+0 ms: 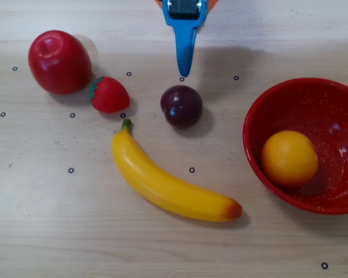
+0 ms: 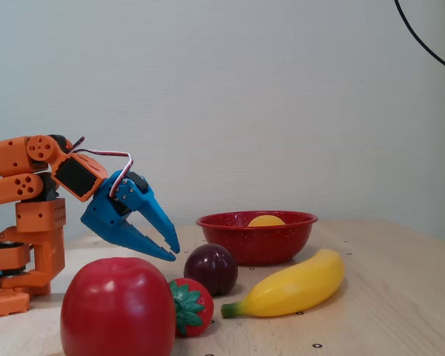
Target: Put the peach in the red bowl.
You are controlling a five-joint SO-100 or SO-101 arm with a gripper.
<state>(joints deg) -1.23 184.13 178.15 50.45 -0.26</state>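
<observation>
The peach [image 1: 289, 157] is a round orange-yellow fruit lying inside the red bowl [image 1: 313, 95] at the right of the overhead view. In the fixed view only the peach's top [image 2: 267, 220] shows above the bowl's rim [image 2: 256, 241]. My blue gripper [image 1: 184, 74] hangs at the top middle, well left of the bowl and just behind the plum. In the fixed view the gripper [image 2: 173, 253] points down towards the table. Its tips are together and it holds nothing.
A dark purple plum [image 1: 181, 106] lies just below the gripper tip. A yellow banana [image 1: 168, 185] lies in the middle. A strawberry [image 1: 109, 94] and a red apple [image 1: 59, 62] lie at the left. The orange arm base [image 2: 30, 222] stands at the fixed view's left.
</observation>
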